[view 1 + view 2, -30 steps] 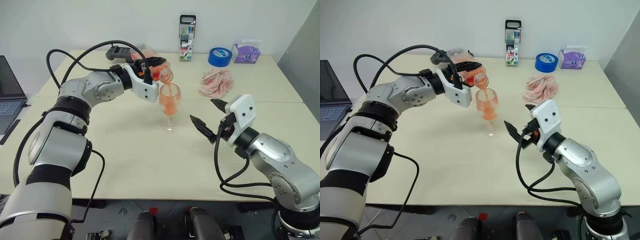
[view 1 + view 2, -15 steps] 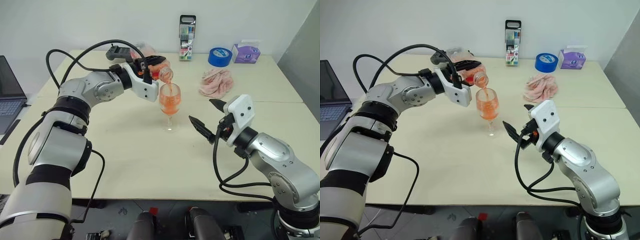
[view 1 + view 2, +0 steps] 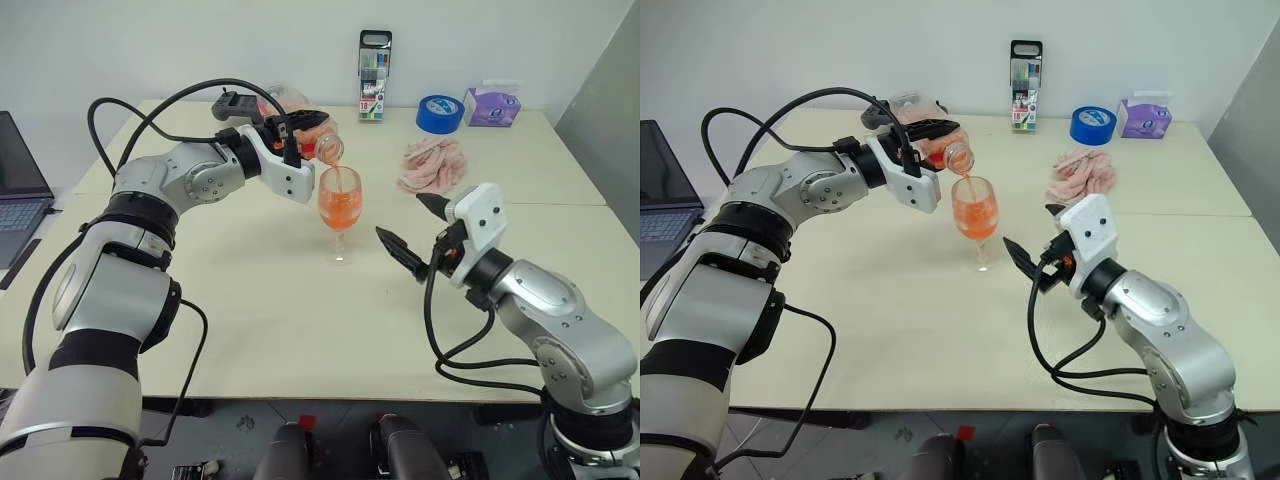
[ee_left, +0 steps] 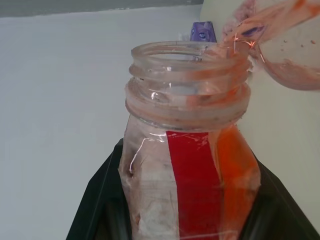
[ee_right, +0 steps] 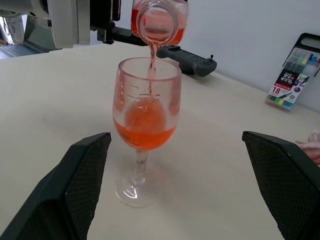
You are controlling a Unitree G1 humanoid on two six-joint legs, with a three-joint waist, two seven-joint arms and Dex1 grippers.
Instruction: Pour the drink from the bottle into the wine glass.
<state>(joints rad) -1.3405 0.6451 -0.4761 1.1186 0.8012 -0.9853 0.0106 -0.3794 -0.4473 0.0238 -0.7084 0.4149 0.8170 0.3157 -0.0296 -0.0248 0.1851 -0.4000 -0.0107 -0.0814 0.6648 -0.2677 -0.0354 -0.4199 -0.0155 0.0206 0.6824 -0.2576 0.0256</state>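
Observation:
The clear bottle with its red label strip is tipped, uncapped mouth over the wine glass. My left gripper is shut on the bottle's body. A thin stream of orange-red drink runs from the mouth into the bowl, which holds drink in its lower part. The glass stands upright on the table in the middle. My right gripper hovers to the right of the glass, open, with nothing between its fingers and not touching it.
At the table's back stand a marker case, a blue tape roll and a purple tissue box. A pink cloth lies right of the glass. A black controller lies behind the bottle, a laptop far left.
The drink keeps streaming from the bottle into the glass. Both arms have held their places.

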